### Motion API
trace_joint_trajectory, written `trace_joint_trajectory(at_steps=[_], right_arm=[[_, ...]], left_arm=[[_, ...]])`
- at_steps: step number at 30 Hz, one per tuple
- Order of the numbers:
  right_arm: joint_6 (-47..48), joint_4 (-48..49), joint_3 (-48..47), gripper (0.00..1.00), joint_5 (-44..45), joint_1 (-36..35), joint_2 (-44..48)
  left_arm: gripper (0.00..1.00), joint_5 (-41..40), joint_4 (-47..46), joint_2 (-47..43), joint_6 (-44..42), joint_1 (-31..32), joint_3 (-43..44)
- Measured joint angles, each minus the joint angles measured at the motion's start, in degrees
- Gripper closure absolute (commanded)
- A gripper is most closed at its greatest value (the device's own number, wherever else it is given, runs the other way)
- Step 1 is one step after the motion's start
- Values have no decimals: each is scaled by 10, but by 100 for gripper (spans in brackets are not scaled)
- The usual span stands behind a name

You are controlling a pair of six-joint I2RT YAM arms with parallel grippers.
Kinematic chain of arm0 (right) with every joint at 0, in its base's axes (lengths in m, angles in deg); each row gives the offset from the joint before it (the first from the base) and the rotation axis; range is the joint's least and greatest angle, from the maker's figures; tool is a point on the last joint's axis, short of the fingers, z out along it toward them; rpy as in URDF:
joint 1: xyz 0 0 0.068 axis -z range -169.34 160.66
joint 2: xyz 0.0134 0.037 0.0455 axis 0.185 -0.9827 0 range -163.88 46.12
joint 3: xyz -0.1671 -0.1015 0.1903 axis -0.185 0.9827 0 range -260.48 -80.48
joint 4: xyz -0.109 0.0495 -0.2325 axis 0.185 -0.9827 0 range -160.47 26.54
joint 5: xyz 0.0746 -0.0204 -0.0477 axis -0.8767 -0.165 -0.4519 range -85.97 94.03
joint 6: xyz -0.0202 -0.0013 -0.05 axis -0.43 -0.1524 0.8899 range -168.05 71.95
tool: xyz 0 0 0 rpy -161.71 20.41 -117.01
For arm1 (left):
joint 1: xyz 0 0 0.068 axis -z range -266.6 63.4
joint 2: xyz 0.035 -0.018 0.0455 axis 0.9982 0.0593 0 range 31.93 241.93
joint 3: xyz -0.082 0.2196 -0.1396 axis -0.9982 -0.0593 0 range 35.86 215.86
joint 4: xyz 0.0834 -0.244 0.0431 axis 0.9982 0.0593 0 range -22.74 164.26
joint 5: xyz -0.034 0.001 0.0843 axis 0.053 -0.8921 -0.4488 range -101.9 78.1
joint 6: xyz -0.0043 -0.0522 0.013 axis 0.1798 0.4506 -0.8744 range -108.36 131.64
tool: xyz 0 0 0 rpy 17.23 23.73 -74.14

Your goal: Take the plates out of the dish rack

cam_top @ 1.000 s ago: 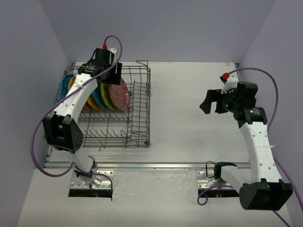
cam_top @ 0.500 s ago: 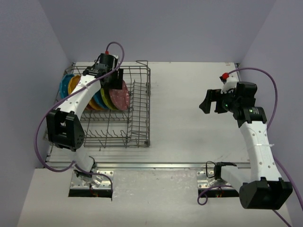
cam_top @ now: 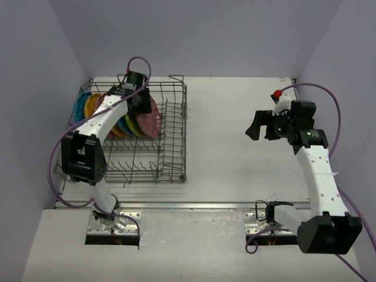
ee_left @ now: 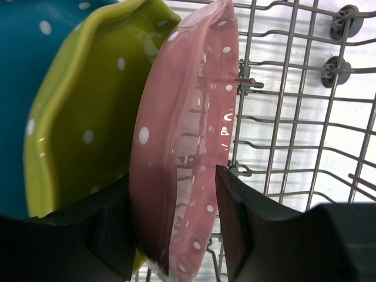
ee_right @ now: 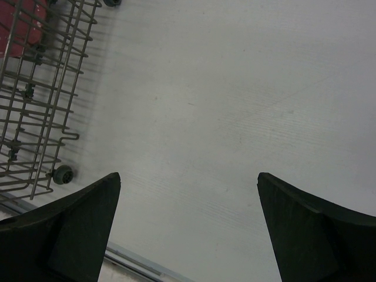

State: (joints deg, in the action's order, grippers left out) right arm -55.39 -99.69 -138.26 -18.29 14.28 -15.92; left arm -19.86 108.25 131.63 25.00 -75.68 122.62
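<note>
Your left gripper (ee_left: 173, 176) closing on the pink plate (ee_left: 188, 106), upper left in the rack (cam_top: 176, 117), your right gripper (ee_right: 188, 176) wide open, empty, right of frame.

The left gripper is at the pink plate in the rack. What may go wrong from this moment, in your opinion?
1. The left gripper is closing on the pink plate only near its scalloped rim, so the glossy plate may slip or swing when lifted.
2. The lime-yellow plate stands right beside the gripper and may be pushed or dragged along.
3. The pink plate stands among the dish rack tines, and a tilted lift may catch on them.
</note>
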Motion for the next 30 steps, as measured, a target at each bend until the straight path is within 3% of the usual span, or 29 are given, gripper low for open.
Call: trace_joint_trajectory(at_steps=[3, 9, 23, 30], right_arm=[[-1, 0, 0, 1, -3, 0, -3], [-1, 0, 0, 1, -4, 0, -4], [-2, -3, 0, 1, -10, 0, 8], [13, -6, -27, 1, -8, 0, 26]], left_arm=[[64, 1, -4, 16, 7, 0, 0], [99, 14, 10, 26, 1, -3, 12], [100, 7, 31, 10, -24, 0, 17], [100, -1, 58, -24, -51, 0, 77]])
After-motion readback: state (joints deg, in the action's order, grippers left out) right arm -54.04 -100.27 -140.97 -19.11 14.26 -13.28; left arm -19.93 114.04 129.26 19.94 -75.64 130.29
